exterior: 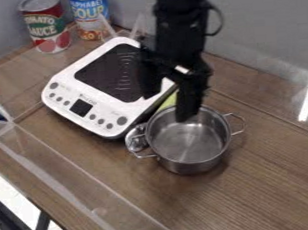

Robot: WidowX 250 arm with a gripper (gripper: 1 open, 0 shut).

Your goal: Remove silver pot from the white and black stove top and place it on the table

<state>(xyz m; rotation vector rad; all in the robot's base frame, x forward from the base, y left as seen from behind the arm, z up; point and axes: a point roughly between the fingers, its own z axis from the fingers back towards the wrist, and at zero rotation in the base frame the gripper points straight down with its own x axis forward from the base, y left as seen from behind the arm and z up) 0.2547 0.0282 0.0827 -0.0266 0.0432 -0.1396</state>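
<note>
The silver pot (188,142) stands upright on the brown wood-grain table (276,183), just right of and in front of the stove top's corner. The white stove top (111,82) with its black glass centre is bare. My gripper (171,94) is open, fingers pointing down, hanging just above the pot's far-left rim and over the stove's right edge. One dark finger (192,96) reaches down toward the pot's back rim. It holds nothing.
Two cans (45,22) stand at the back left behind the stove. A yellow-green sponge-like object (173,97) lies between stove and pot, partly hidden by the gripper. A clear plastic barrier (62,179) runs along the table's front edge.
</note>
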